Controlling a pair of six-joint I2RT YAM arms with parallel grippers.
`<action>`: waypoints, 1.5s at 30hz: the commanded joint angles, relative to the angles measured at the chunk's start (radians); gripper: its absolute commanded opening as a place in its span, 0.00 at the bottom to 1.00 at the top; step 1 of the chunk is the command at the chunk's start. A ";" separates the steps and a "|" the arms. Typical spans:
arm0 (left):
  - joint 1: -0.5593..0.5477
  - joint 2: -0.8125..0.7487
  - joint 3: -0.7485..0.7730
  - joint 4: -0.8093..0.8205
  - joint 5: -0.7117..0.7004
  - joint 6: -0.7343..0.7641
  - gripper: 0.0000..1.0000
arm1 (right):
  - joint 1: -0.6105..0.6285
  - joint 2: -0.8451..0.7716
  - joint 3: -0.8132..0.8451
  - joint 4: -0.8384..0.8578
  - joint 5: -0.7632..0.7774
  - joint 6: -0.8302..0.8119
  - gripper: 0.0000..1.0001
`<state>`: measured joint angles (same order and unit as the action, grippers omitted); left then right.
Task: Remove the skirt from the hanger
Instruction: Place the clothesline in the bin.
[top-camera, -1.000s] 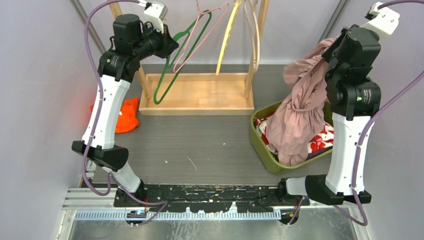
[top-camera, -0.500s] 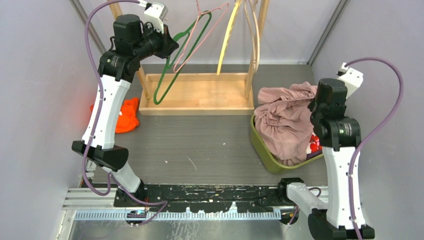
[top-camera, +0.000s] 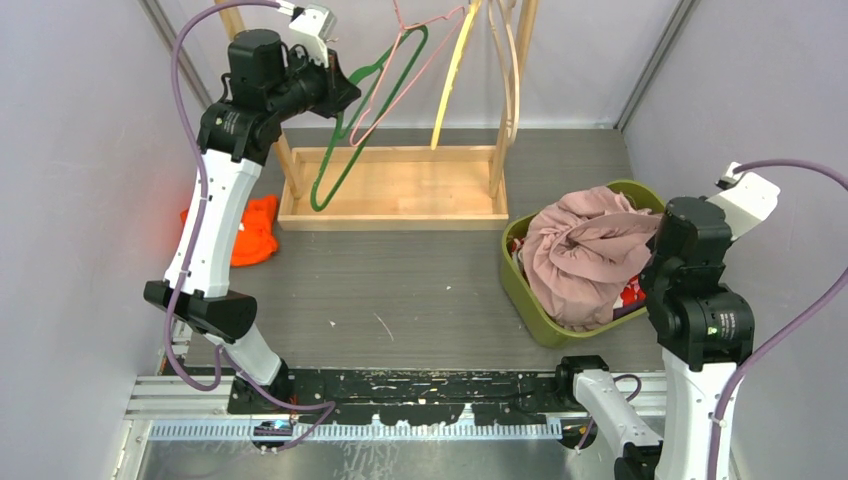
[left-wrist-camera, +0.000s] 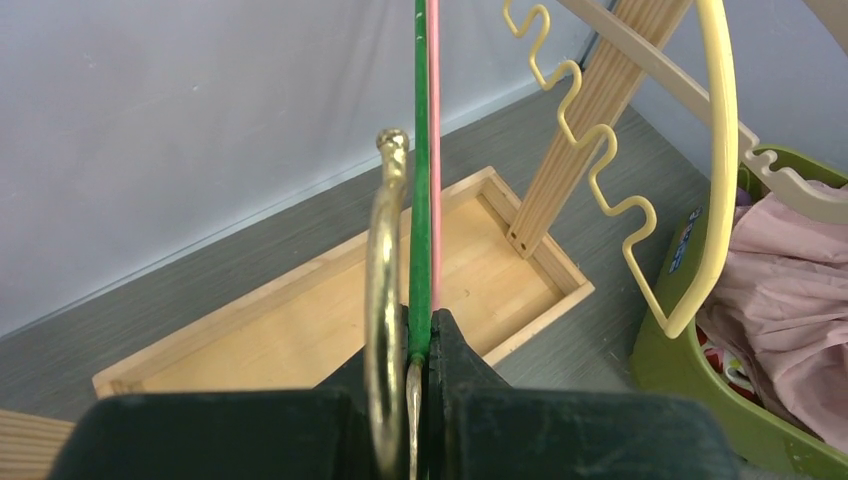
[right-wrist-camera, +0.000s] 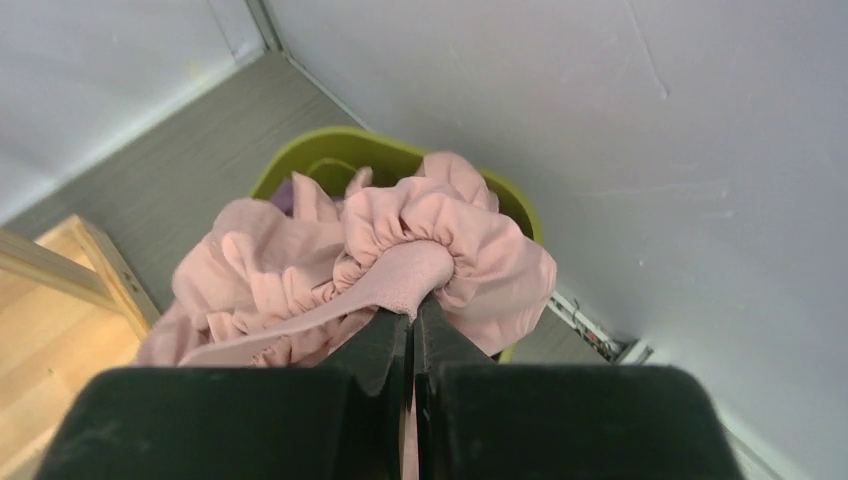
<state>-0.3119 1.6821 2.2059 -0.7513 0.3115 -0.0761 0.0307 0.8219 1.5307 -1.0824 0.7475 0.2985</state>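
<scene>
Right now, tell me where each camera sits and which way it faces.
Top external: above and behind the bases, looking down at the table; both arms show.
Left wrist: raised at the rack, facing along the left gripper, shut on the green hanger.
Right wrist: looking down past the right gripper, shut on the skirt.
Shared: all three show the skirt in the bin.

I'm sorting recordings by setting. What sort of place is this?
Probably a lab test cell staged for laundry handling: plain grey walls box in the table, with a wooden rack holding hangers and a skirt in a green bin.
</scene>
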 joint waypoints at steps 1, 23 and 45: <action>0.006 -0.025 -0.002 0.075 0.020 -0.008 0.00 | -0.004 -0.022 -0.072 -0.050 -0.020 0.079 0.01; 0.006 -0.018 0.037 0.039 -0.020 0.027 0.00 | -0.003 0.039 0.035 0.070 -0.114 -0.059 1.00; 0.006 0.003 0.061 -0.016 -0.033 0.036 0.00 | 0.075 0.707 0.766 0.165 -0.490 -0.351 1.00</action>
<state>-0.3119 1.6852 2.2547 -0.7841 0.2577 -0.0479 0.1150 1.4303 2.1365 -0.9249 0.4110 -0.0700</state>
